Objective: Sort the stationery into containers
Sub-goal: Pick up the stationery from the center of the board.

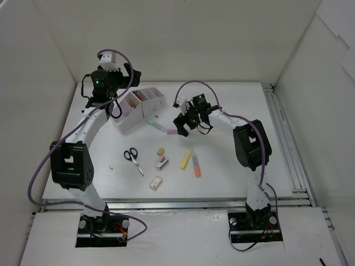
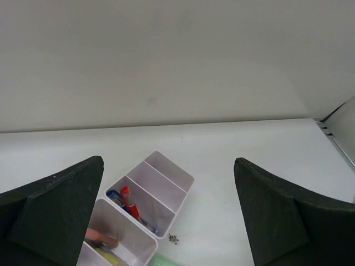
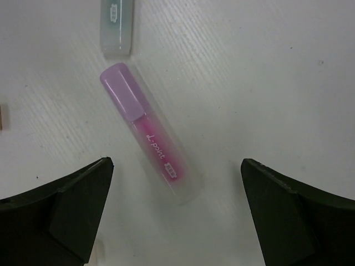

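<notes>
The containers are two white organizers (image 1: pixel 140 107) with stepped compartments at the back left. In the left wrist view one compartment (image 2: pixel 145 195) holds a red pen (image 2: pixel 129 203) and a blue pen, and the one beside it holds orange and yellow items. My left gripper (image 1: pixel 119 88) (image 2: pixel 169 162) hangs open above the organizers, holding nothing. My right gripper (image 1: pixel 181 126) (image 3: pixel 177 163) is open just above a pink highlighter (image 1: pixel 172 133) (image 3: pixel 150 136) lying flat between its fingers, not touching it. A pale green highlighter (image 1: pixel 154 124) (image 3: pixel 116 25) lies beside it.
Black-handled scissors (image 1: pixel 133 158), a yellow highlighter (image 1: pixel 186 159), an orange highlighter (image 1: pixel 197 166), two small erasers (image 1: pixel 161 151) (image 1: pixel 162 162) (image 1: pixel 156 183) and a small stapler lie on the table's front half. White walls close in the back and sides. A rail (image 1: pixel 280 138) runs along the right edge.
</notes>
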Tool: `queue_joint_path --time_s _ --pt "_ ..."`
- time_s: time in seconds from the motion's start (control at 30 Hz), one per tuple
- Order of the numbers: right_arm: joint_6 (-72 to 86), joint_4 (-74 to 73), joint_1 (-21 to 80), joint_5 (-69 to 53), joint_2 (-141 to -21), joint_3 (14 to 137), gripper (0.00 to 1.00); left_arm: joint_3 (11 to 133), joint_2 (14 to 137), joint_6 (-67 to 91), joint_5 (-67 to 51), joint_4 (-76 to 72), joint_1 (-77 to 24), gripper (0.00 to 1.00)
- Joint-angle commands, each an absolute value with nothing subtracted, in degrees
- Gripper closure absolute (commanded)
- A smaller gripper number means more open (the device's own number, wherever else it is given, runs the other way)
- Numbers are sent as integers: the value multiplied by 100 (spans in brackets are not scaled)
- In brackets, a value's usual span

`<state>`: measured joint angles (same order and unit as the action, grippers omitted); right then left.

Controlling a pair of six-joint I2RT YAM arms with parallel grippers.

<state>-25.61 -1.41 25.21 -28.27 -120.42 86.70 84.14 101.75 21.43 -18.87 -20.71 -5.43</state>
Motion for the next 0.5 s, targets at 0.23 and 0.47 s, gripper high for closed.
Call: queue_joint_path --time_s 0.23,0.47 --pt "-3357 -1168 3023 -2197 -12418 9342 6 6849 8254 2250 -1908 -2110 -510 0" --pt "-3577 -1635 3182 -2065 -12683 9782 61 6205 7340 1943 -1407 -1382 -562 0"
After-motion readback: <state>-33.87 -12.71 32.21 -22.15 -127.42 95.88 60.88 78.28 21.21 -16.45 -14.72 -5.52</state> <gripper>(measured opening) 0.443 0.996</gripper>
